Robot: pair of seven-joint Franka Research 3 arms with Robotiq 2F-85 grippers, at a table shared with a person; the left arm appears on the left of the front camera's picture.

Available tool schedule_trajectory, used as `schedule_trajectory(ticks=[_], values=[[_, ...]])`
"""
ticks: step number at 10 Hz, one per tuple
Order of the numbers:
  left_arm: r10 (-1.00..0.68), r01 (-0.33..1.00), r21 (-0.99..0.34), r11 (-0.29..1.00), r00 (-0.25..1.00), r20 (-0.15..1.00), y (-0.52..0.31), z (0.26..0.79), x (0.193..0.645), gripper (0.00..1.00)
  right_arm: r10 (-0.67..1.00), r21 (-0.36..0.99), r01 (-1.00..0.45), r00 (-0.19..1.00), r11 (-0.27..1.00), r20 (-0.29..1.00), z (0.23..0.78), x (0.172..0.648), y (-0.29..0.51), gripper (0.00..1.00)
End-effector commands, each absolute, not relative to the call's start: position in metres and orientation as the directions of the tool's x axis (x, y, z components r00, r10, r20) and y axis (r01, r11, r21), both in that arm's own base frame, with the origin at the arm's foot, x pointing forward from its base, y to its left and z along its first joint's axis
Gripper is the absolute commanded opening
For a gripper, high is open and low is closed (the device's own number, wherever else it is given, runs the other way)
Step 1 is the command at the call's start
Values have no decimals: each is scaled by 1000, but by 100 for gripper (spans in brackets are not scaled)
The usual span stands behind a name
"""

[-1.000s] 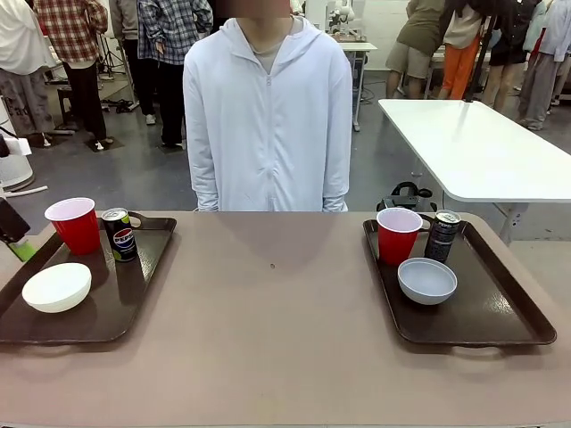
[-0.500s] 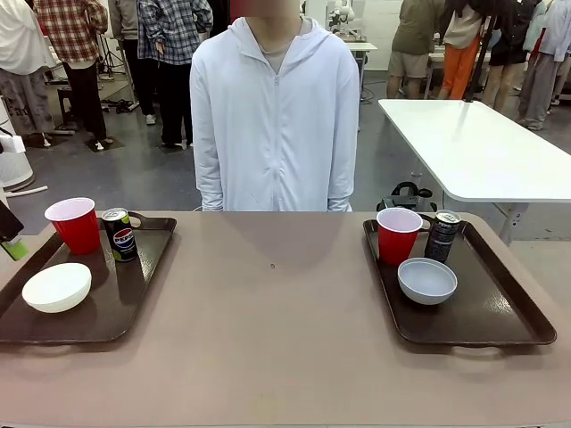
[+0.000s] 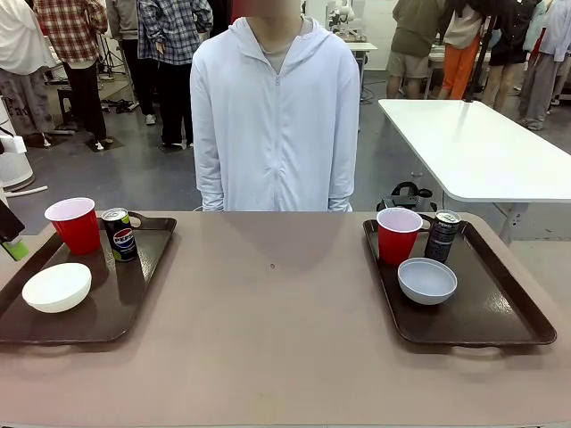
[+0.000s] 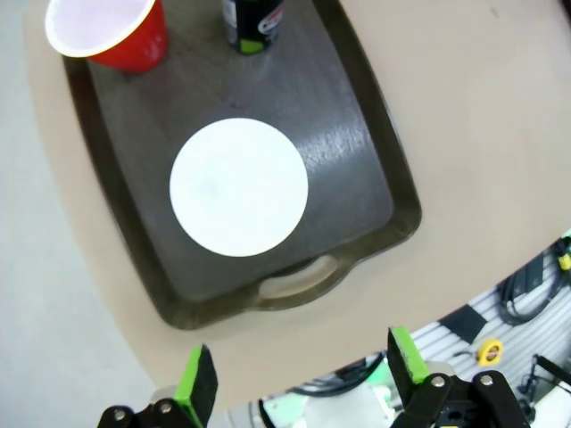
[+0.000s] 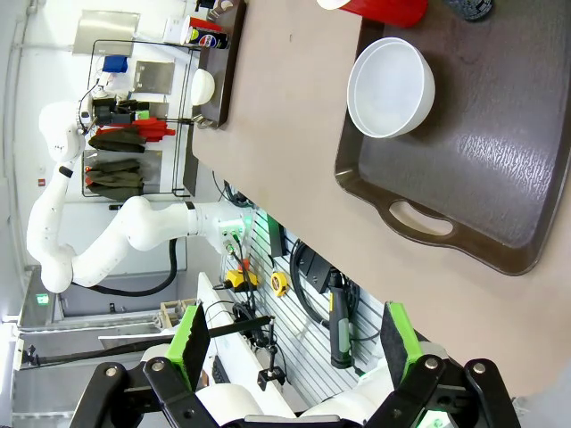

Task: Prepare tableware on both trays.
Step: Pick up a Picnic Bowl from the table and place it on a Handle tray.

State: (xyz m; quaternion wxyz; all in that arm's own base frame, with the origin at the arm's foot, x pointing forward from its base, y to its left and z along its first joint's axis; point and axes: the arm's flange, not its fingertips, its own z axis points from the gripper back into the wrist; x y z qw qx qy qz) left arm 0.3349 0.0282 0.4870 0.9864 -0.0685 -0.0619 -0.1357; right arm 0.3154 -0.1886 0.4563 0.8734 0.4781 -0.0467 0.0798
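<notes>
Two dark brown trays lie on the table. The left tray (image 3: 143, 285) carries a red cup (image 3: 74, 225), a dark can (image 3: 118, 234) and a white bowl (image 3: 56, 287). On the right tray (image 3: 500, 312) stand a red cup (image 3: 398, 235), a dark can (image 3: 442, 234) and a white bowl (image 3: 426, 280). My left gripper (image 4: 302, 370) hangs open high up, short of the left tray's near handle, with the bowl (image 4: 239, 185) beyond it. My right gripper (image 5: 293, 341) is open too, off the table's near edge, apart from the right tray (image 5: 482, 178) and its bowl (image 5: 391, 86).
A person in a pale zip jacket (image 3: 272, 116) stands at the far side of the table, arms down. The wide strip of tabletop (image 3: 268, 303) between the trays is bare. A white table (image 3: 473, 143) stands behind on the right.
The person has shifted slightly to the right. My left gripper at the picture's left edge has drawn back a little. Nothing on the trays has moved.
</notes>
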Motion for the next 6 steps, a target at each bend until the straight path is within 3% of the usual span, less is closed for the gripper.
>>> schedule_trajectory(ticks=[1,2,4,6], values=[[-262,281,-133,950,954,145,28,485,336,100,83,839,-185,983,511,166,458,316,-187,100],[-259,276,-118,954,955,141,28,487,335,100,83,839,-185,983,511,166,458,316,-187,100],[-224,275,-400,874,960,170,53,516,363,100,83,839,-185,983,511,166,458,316,-187,100],[-183,244,-655,716,970,161,108,524,392,100,83,839,-185,983,511,166,458,316,-187,100]])
